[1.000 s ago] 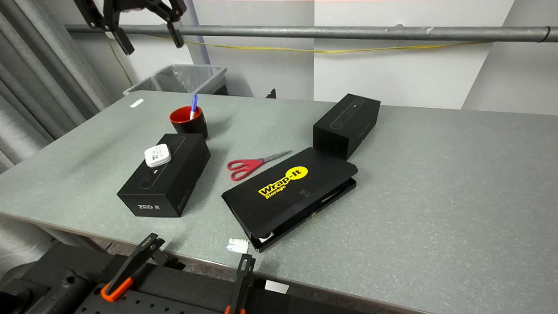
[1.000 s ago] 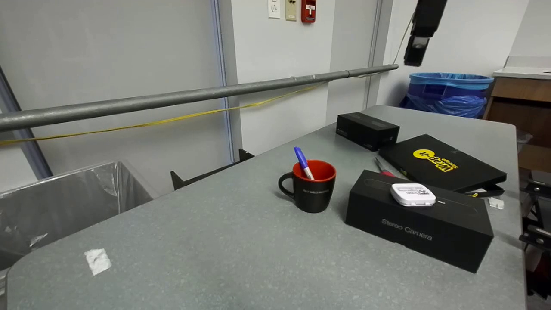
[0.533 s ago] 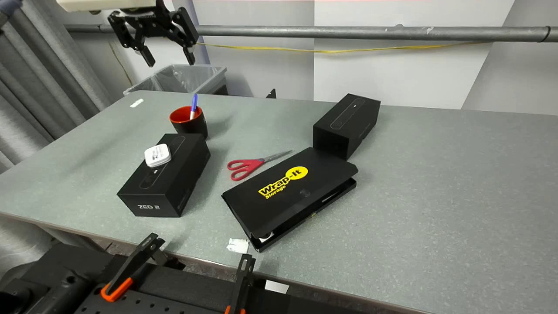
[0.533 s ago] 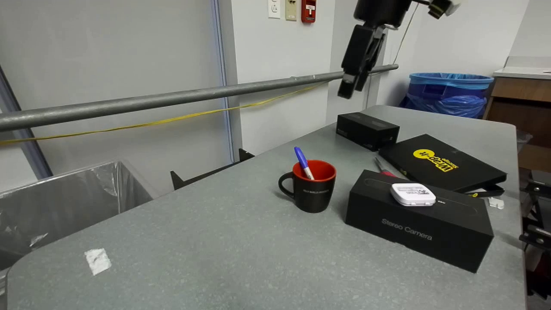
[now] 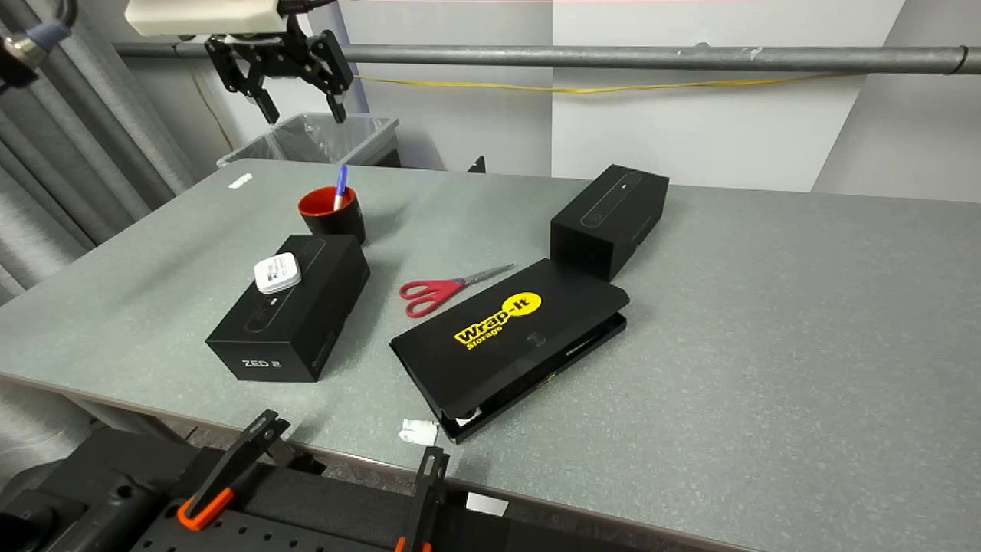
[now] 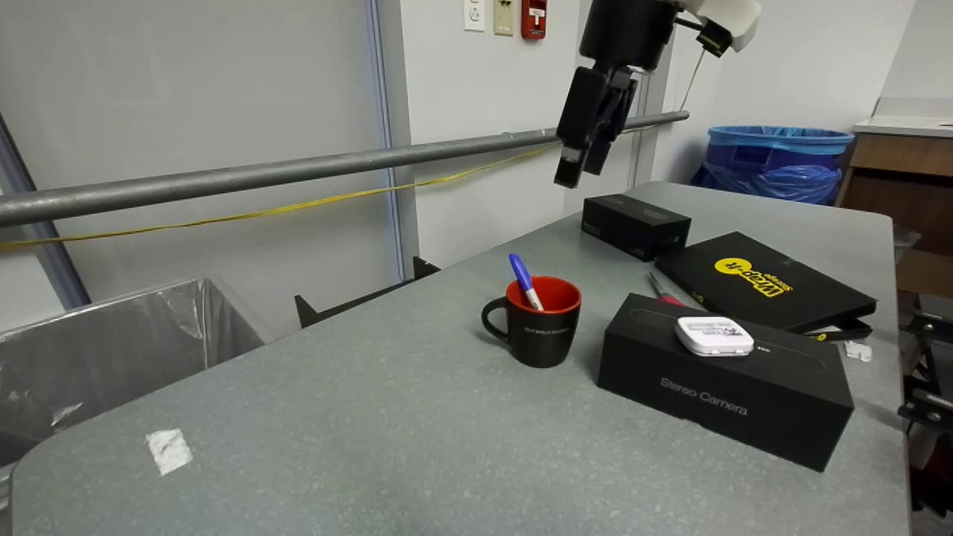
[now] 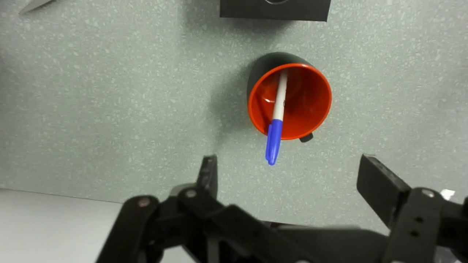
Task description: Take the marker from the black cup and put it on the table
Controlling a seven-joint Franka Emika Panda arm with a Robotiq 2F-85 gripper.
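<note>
The marker (image 5: 341,184) has a blue cap and a white barrel. It leans in the black cup (image 5: 339,224) with its cap above the rim; this also shows in an exterior view, marker (image 6: 524,280) and cup (image 6: 542,339). The cup is black outside, red inside, and upright on the grey table (image 5: 766,345). My gripper (image 5: 305,117) is open and empty, in the air above the cup's level and apart from it. In the wrist view, the marker's cap (image 7: 275,137) and the cup (image 7: 309,98) lie ahead of the gap between the fingers (image 7: 289,160).
A black box (image 5: 322,314) with a white case (image 5: 277,273) on it stands close to the cup. Red-handled scissors (image 5: 433,294), a flat Wrap-It box (image 5: 490,368) and another black box (image 5: 613,215) lie beyond. A bin (image 6: 149,350) and a pipe (image 6: 298,175) are past the table edge.
My gripper has come down and moved closer to the cup, still open. The marker, the cup and the other objects have not moved.
</note>
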